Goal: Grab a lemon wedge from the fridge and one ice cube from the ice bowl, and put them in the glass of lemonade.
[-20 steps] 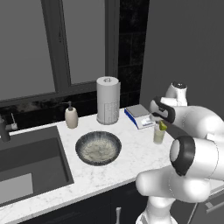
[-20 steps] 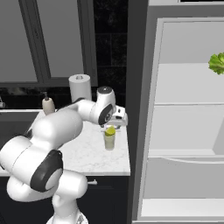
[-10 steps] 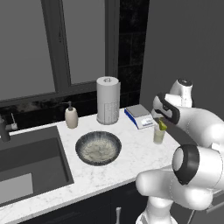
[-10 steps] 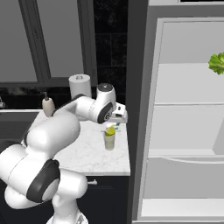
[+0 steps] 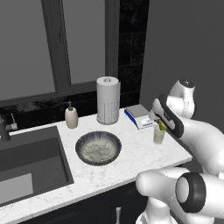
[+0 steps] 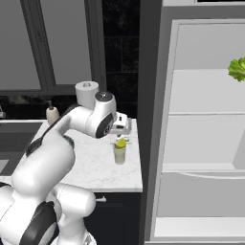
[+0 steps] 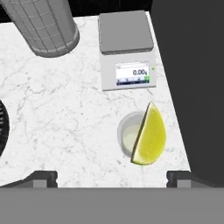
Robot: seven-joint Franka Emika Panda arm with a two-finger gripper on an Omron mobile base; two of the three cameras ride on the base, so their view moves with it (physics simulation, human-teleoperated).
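Observation:
The glass of lemonade point(image 7: 129, 139) stands on the marble counter near its right edge, in front of a scale. The lemon wedge point(image 7: 150, 135) sits in it, tilted, poking up over the rim. My gripper point(image 7: 111, 177) hangs open just above the glass, fingers wide apart and holding nothing. In the left base view the gripper point(image 5: 159, 120) is right over the glass point(image 5: 158, 136) and the wedge point(image 5: 162, 126). The right base view has the glass point(image 6: 119, 154) and wedge point(image 6: 120, 142) under my hand. The ice bowl point(image 5: 98, 148) lies left of the glass. The fridge point(image 6: 201, 143) stands open at the right.
A paper towel roll point(image 5: 108, 100) and a kitchen scale point(image 5: 139, 116) stand behind the glass. A soap dispenser point(image 5: 71, 117) sits by the sink point(image 5: 26, 162). A leafy green vegetable point(image 6: 237, 70) lies on an upper fridge shelf. The counter ends just right of the glass.
My hand has lifted slightly above the glass, with the fingers staying wide apart. The lemon wedge stays in the glass.

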